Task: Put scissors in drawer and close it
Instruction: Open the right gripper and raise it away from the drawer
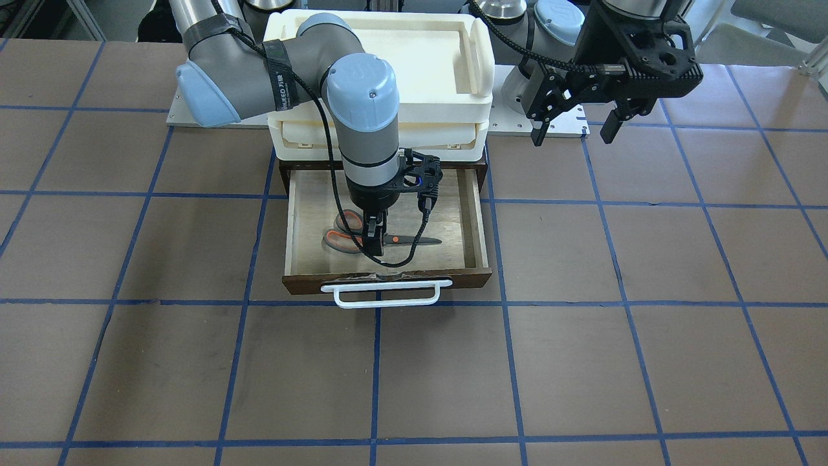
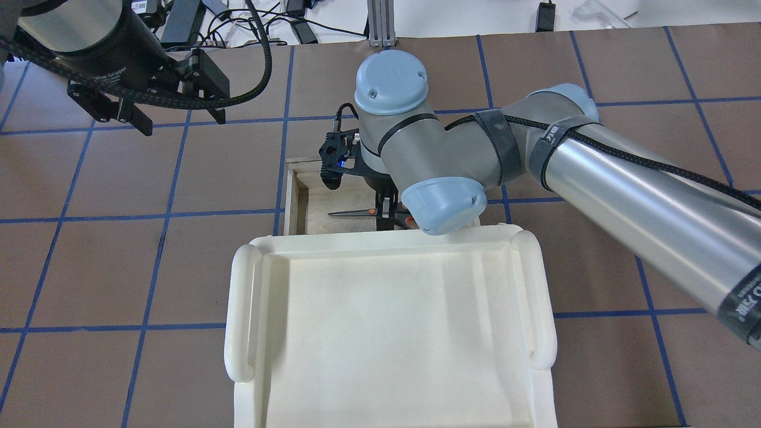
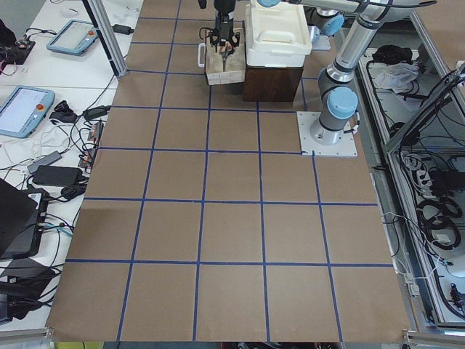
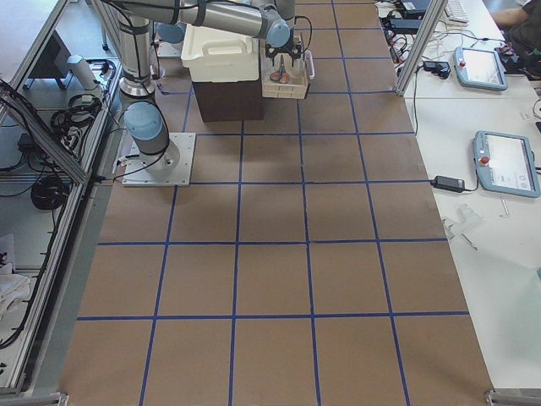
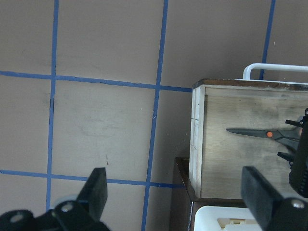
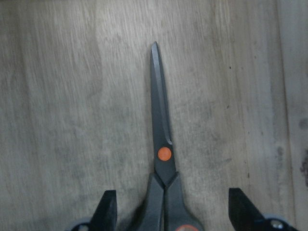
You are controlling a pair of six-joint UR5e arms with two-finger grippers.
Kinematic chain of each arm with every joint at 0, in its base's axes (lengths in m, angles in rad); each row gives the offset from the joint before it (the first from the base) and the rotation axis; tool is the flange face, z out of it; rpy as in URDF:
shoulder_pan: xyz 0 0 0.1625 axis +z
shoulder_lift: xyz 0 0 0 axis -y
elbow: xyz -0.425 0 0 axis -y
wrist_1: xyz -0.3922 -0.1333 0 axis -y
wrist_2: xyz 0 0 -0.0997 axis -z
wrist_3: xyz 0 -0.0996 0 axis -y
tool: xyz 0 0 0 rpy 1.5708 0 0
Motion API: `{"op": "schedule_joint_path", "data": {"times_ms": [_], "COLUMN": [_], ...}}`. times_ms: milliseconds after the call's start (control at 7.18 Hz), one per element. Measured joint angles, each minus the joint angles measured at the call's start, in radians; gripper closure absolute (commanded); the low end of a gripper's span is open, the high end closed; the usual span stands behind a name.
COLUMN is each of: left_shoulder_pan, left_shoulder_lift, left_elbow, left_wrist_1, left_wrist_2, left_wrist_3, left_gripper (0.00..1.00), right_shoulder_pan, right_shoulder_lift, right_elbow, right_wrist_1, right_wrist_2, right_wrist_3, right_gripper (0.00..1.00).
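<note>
The scissors (image 1: 396,239) lie flat on the pale floor of the open drawer (image 1: 387,279), blades pointing to the view's right. My right gripper (image 1: 374,248) hangs straight down over their handles. In the right wrist view its fingers (image 6: 108,211) stand wide apart on either side of the scissors (image 6: 163,154), open. The overhead view shows the blades (image 2: 351,213) beside the right gripper (image 2: 385,217). My left gripper (image 1: 572,138) is open and empty, high beside the cabinet. Its wrist view shows the drawer wall (image 5: 196,139) and the scissors (image 5: 269,134).
A cream-white plastic tray unit (image 1: 381,71) sits on top of the dark brown cabinet (image 1: 284,169) that holds the drawer. The white bar handle (image 1: 386,292) sticks out at the drawer's front. Brown table with a blue tape grid (image 1: 582,362) lies all around.
</note>
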Motion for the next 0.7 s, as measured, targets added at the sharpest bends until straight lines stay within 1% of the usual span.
{"op": "schedule_joint_path", "data": {"times_ms": [139,279,418,697], "left_shoulder_pan": [0.0,0.0,0.0,-0.001], "left_shoulder_lift": [0.0,0.0,0.0,0.0], "left_elbow": [0.0,0.0,0.0,0.0], "left_wrist_1": [0.0,0.0,0.0,0.0], "left_wrist_2": [0.0,0.0,0.0,0.0], "left_wrist_3": [0.0,0.0,0.0,0.0], "left_gripper": [0.0,0.0,0.0,0.0], "right_shoulder_pan": [-0.004,-0.019,-0.058,-0.197], "right_shoulder_lift": [-0.01,-0.028,-0.055,-0.135], "right_elbow": [-0.037,-0.096,-0.142,-0.169], "right_wrist_1": [0.031,0.096,0.169,0.276], "right_wrist_2": [0.0,-0.001,-0.001,0.0], "right_wrist_3": [0.0,0.001,0.003,0.014], "right_gripper": [0.0,0.0,0.0,0.0]}}
